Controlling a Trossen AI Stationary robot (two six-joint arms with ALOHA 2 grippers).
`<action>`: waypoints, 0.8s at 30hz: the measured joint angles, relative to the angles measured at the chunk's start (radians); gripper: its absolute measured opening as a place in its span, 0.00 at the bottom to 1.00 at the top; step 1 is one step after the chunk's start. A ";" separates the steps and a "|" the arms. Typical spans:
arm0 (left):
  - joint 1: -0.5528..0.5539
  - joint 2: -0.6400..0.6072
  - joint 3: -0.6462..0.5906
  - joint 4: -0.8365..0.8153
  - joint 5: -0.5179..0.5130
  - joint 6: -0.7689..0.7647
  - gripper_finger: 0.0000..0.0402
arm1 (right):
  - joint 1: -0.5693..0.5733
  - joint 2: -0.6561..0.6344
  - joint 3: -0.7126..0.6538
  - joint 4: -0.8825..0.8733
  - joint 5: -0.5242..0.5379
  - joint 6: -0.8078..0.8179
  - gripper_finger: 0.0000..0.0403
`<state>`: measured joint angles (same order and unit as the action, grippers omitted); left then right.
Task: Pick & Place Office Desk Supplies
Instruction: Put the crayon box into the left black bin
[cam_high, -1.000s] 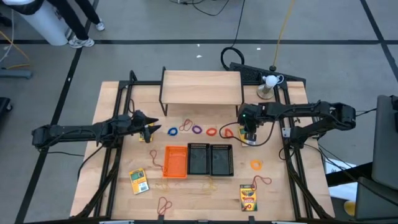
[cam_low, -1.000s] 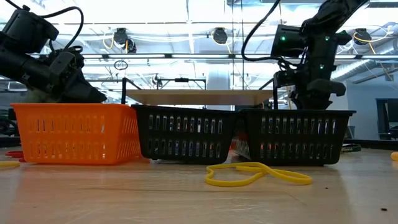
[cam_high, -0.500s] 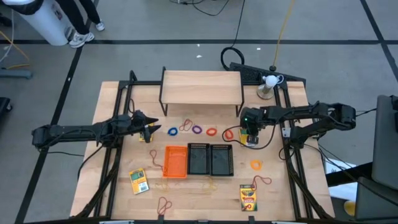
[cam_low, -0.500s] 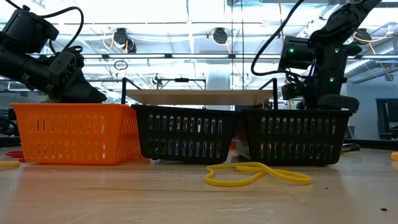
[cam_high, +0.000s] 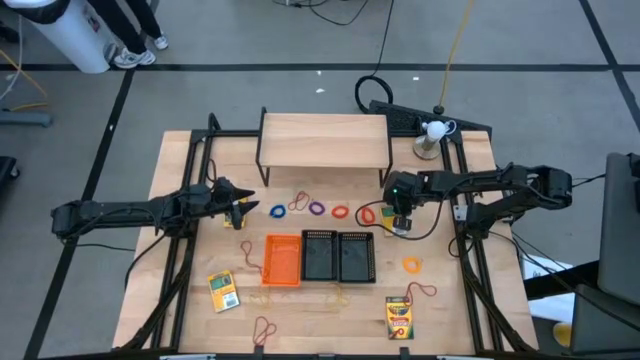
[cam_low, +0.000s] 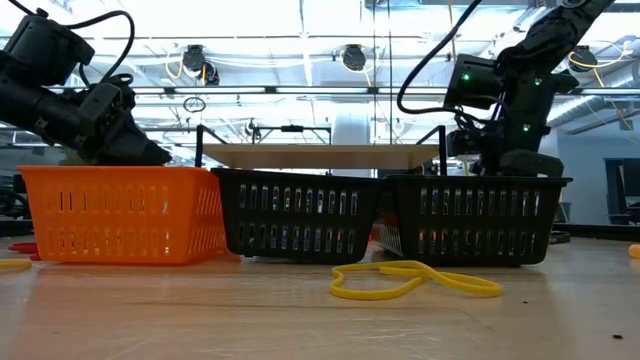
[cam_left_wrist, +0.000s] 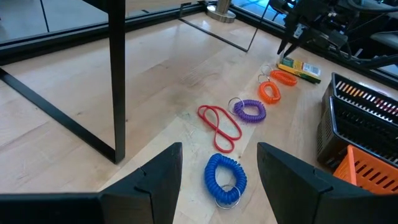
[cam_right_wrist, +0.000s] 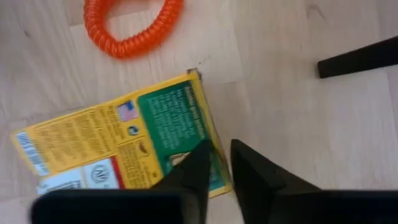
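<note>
table: you're looking down on a pale wooden table on a grey floor, with a small wooden shelf standing at its far middle.
left gripper: your left gripper hovers at the left of the table, fingers spread apart, holding nothing; in its wrist view the two dark fingers frame the blue coil.
left crayon box: a yellow-and-green crayon box lies flat near the front left, well apart from both grippers.
coil row: a blue coil lies just ahead of your left gripper, then a red rubber band, a purple coil and an orange coil, running in a line toward the right arm.
trays: an orange tray and two black trays stand side by side, touching, at the middle front; in the low view a yellow rubber band lies on the table just in front of the black ones.
right gripper: your right gripper points down just beyond the right-hand black tray; in its wrist view the fingers stand close together with a narrow gap, straddling the edge of a second crayon box. you cannot tell whether they are clamped on it.
second crayon box: it lies flat on the wood under the right gripper, with an orange-red coil just beside one corner.
front right: a third crayon box lies near the front right edge, with a red band beside it and an orange band a little farther back.
</note>
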<state>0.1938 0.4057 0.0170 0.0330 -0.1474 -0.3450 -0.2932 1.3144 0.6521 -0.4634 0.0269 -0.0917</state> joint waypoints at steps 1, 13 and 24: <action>0.000 0.000 0.000 0.000 0.000 0.000 0.52 | 0.000 0.000 0.000 0.001 0.000 -0.001 0.04; 0.000 0.000 0.000 0.000 0.000 0.000 0.52 | 0.001 -0.024 0.011 -0.089 0.029 0.000 0.00; 0.000 0.000 0.000 0.000 -0.017 0.000 0.52 | 0.045 -0.207 0.093 -0.185 0.058 0.001 0.00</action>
<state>0.1940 0.4059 0.0166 0.0334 -0.1642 -0.3448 -0.2484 1.1077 0.7452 -0.6481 0.0849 -0.0906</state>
